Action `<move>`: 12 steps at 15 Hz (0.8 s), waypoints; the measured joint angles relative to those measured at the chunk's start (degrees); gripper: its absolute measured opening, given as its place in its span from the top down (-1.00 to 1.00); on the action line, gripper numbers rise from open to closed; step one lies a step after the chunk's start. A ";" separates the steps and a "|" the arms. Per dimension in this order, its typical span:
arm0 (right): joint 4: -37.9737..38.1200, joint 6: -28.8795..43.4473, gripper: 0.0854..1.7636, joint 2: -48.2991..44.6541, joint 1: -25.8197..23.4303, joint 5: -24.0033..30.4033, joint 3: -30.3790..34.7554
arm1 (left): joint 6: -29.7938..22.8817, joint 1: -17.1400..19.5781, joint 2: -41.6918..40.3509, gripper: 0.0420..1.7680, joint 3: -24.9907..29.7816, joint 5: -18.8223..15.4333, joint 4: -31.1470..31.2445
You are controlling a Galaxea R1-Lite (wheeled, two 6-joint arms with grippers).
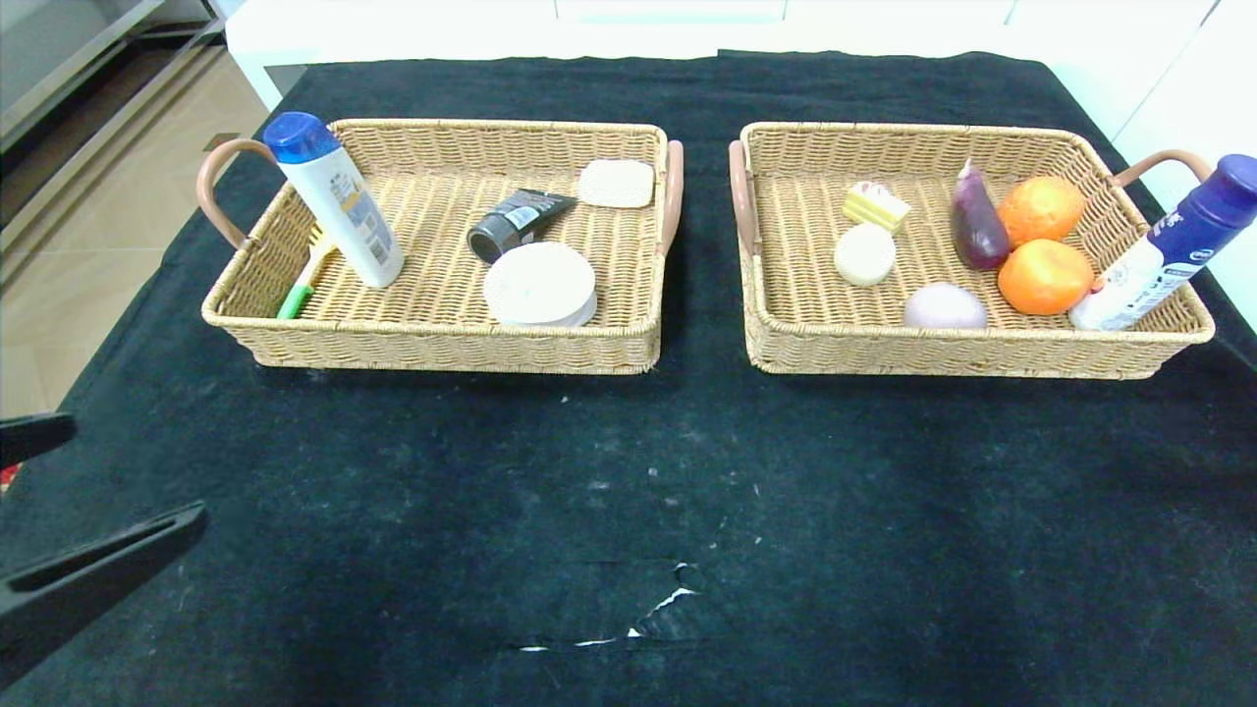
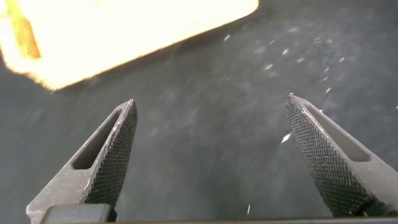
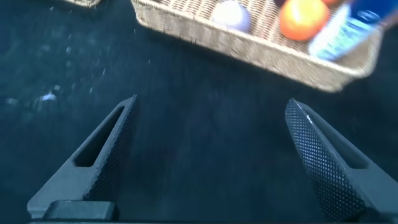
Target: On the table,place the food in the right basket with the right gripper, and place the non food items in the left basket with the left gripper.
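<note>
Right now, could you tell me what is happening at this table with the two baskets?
Nothing is being handled. The left gripper and right gripper are both open and empty above the black cloth. The white bottle, black tube and white dish lie in the left basket; the cake slice and two buns lie in the right basket.

Two-finger grippers, all dark plastic and knurled pads

Left gripper (image 2: 211, 109) has two dark grey tapered fingers (image 2: 115, 155), each with a long slot cut along the outer side and a diamond-textured grip face inside. Right gripper (image 3: 211, 109) looks like a twin: same pointed fingers (image 3: 102, 155), same slots, same crosshatch pads. From the head cam the left one's black wedges, a slot showing in one.
</note>
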 joint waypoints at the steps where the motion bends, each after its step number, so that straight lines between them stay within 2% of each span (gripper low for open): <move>1: 2.43 0.01 -0.92 -3.34 -0.66 -0.11 0.24 | -0.02 1.18 -2.97 -0.94 0.72 0.05 1.44; 3: 6.19 0.06 -0.92 -9.79 -3.17 -0.16 1.16 | -0.02 2.97 -8.74 -0.94 1.46 0.38 4.72; 7: 9.59 0.69 -0.92 -21.94 -11.39 -1.46 6.28 | 0.09 7.20 -21.44 -0.94 1.02 2.36 11.63; 9: 9.58 2.40 -0.92 -24.64 -13.07 -4.83 6.91 | 0.30 11.00 -25.49 -0.94 -0.22 2.78 13.51; 12: 9.80 1.50 -0.92 -26.23 -16.91 -3.66 4.82 | 0.49 14.40 -28.81 -0.94 -0.74 2.82 14.31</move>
